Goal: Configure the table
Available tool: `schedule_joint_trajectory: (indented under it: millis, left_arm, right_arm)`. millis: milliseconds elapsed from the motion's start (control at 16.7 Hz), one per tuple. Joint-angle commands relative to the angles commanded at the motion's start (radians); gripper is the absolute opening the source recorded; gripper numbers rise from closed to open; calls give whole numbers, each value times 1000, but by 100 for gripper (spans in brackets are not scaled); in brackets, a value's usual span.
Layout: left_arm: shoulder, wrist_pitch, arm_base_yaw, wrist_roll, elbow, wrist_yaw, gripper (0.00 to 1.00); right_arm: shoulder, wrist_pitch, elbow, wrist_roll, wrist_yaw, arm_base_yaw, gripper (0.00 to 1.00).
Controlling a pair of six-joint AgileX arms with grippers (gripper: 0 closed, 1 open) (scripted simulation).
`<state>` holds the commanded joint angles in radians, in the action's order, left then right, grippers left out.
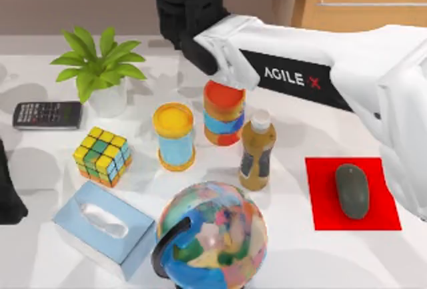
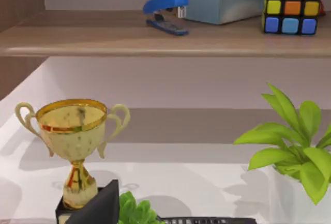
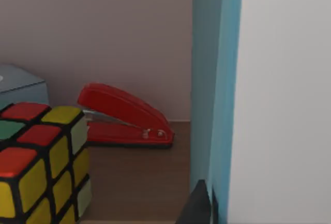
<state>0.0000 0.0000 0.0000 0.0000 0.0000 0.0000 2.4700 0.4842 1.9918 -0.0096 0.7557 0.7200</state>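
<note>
At the table's back, my right gripper reaches level past the striped can, to a blue-and-white thing at the shelf; I cannot tell its fingers' spread. Left arm parked at the left edge.

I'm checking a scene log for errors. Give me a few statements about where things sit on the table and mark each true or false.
1. The mouse lies on the red mat. True.
2. The calculator lies at the table's right side. False: it lies at the left.
3. The right arm reaches over the table. True.
4. The globe stands behind the plant. False: it stands at the front edge.
</note>
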Motion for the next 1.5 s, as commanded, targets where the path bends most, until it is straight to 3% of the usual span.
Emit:
schedule_joint_trajectory:
  millis: [240,300,840,1500]
  left_arm:
    - [0,0,0,0,0,0,100]
    - [0,0,0,0,0,0,100]
    - [0,0,0,0,0,0,100]
    - [0,0,0,0,0,0,100]
  right_arm:
    - [0,0,0,0,0,0,2]
    - [0,0,0,0,0,0,0]
    - [-4,1,-3,1,0,5,0]
    - [-143,49,-192,3,51,57,0]
